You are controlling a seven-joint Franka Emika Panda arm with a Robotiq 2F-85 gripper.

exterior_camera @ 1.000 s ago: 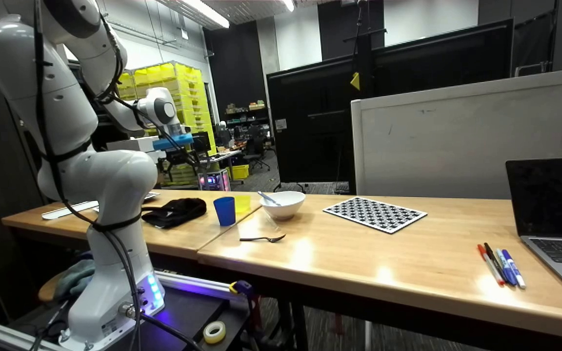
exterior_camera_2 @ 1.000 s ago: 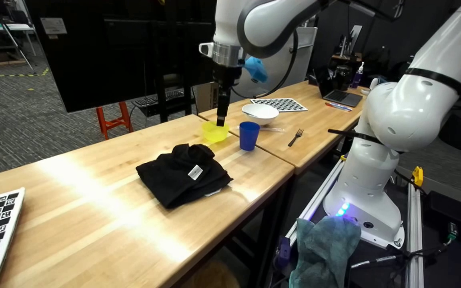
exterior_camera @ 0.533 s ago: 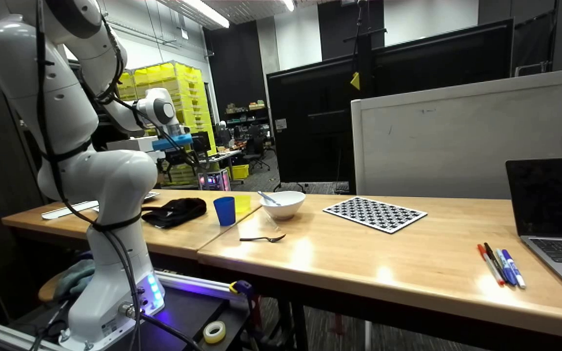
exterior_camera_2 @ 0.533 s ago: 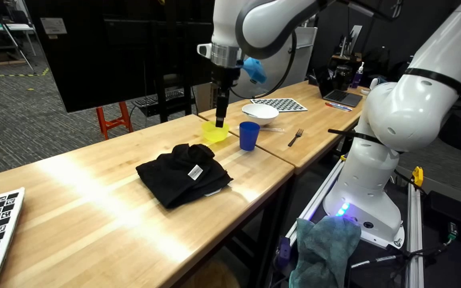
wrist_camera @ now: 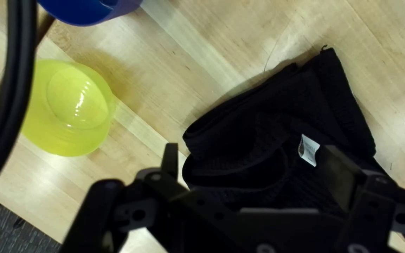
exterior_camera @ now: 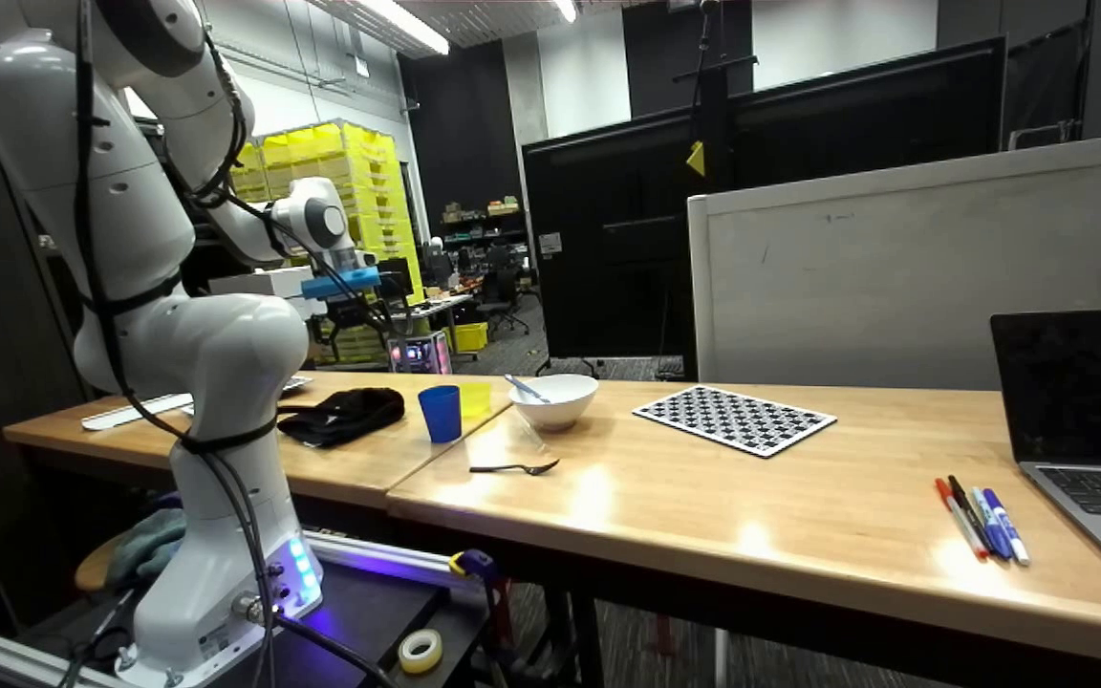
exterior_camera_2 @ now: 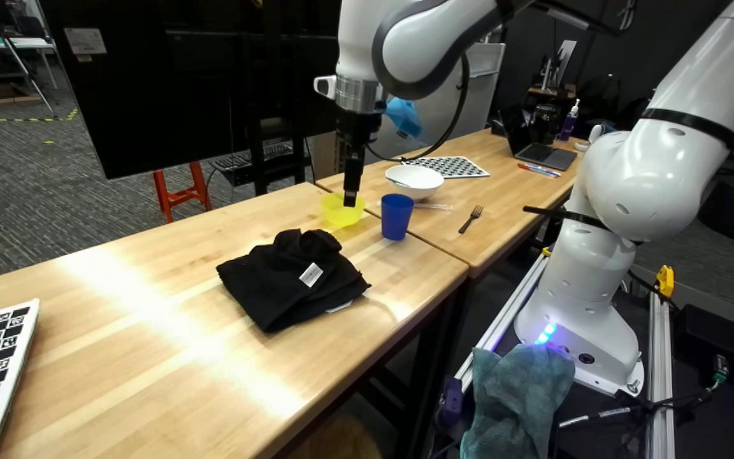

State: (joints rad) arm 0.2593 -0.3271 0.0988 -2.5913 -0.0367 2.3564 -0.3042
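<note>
- The black cloth (wrist_camera: 276,133) lies on the table (exterior_camera_2: 118,306) as a loosely folded heap, its small white tag (wrist_camera: 309,150) facing up.
- The gripper (wrist_camera: 253,167) hangs above the table, its fingers (wrist_camera: 170,158) wide apart and gripping nothing; in the wrist view the cloth shows below, in the gap between the fingertips.
- In an exterior view the tip appears in front of the yellow bowl (exterior_camera_2: 340,218), so the exact spot it stands over is hard to tell.
- The step in hand reads as lining up over the cloth, before any contact.
- As a judgement, the next move calls for leaving the fingers spread, aiming at a raised fold and lowering until fabric sits well between them; soft layers could slip out of a shallow pinch.
- The yellow bowl stands just apart from the cloth, with the upright blue cup (exterior_camera_2: 396,218) near it; a low sideways swing could knock either.
- Farther along are the white bowl (exterior_camera: 565,406) with a blue handle (exterior_camera: 524,386) leaning over its rim, a dark fork (exterior_camera_2: 471,218) and a patterned board (exterior_camera: 737,419).
- Farthest out, pens (exterior_camera: 988,526) lie beside an open laptop (exterior_camera: 1076,392).
</note>
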